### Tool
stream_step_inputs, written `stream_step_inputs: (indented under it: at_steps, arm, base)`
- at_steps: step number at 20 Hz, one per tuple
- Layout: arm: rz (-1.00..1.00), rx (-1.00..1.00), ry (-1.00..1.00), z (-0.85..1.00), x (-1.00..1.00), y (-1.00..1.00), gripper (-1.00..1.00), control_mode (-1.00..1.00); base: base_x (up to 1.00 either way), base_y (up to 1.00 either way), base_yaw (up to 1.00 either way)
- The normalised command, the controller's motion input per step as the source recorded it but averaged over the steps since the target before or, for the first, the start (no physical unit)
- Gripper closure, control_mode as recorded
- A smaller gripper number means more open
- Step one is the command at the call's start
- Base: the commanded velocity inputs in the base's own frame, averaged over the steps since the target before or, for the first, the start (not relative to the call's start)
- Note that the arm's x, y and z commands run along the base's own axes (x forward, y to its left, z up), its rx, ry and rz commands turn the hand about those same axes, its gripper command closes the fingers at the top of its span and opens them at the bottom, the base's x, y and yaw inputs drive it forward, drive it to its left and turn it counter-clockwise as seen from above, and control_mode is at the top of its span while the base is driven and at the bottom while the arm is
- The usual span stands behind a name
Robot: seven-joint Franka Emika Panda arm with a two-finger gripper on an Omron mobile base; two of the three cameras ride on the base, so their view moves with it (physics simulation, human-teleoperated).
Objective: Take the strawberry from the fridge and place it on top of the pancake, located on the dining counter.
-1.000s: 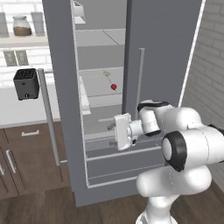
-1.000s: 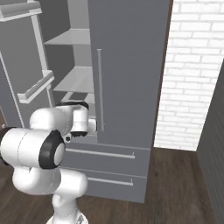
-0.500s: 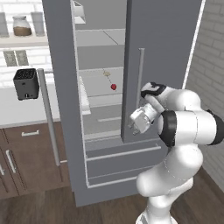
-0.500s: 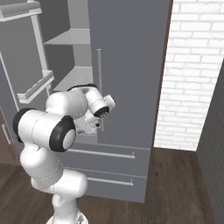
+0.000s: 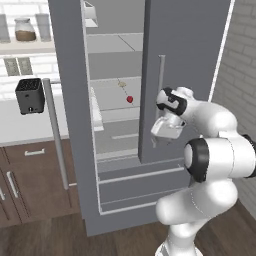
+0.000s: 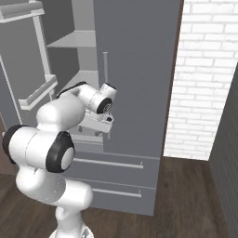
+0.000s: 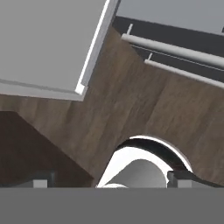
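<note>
The strawberry (image 5: 130, 99) is a tiny red fruit lying on a grey middle shelf inside the fridge (image 5: 195, 45), whose left door (image 5: 67, 100) stands open. My gripper (image 5: 157, 139) hangs in front of the shut right door, right of and below the strawberry, well apart from it. It points down at the floor. In the right base view the gripper (image 6: 105, 130) sits by the right door's handle (image 6: 105, 69). The hand view has the gripper (image 7: 109, 181) with its fingertips (image 7: 40, 182) wide apart, open and empty. The pancake and the dining counter are out of view.
A pale speck with a thin stem (image 5: 120, 83) lies on the same shelf behind the strawberry. A black toaster (image 5: 30, 95) stands on the pale counter left of the fridge, over brown cabinets (image 5: 30, 175). A white brick wall (image 6: 204, 79) closes the right side. Fridge drawers (image 6: 116, 172) lie below.
The hand has swung from facing left toward the fridge opening to pointing down, and the wrist has shifted right, in front of the shut door. The jaws stayed open.
</note>
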Motion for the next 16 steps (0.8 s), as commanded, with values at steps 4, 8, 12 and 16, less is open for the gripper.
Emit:
stream_step_inputs:
  at_steps: [4,8,12,16]
  arm:
    - [-0.52,-0.15,-0.01,0.32,0.09,0.0,-1.0,-1.0]
    - [-0.49,-0.31,-0.29,0.03,0.26,-0.25,-1.0,-1.0]
    - [-0.43,-0.41,-0.46,0.19,0.39,-0.02,-1.0,-1.0]
    - [-0.26,-0.35,-0.39,0.65,0.36,0.0,-1.0,-1.0]
  base:
    - [0.0,0.0,0.0]
    - [0.0,0.0,0.0]
    - [0.0,0.0,0.0]
    - [0.0,0.0,0.0]
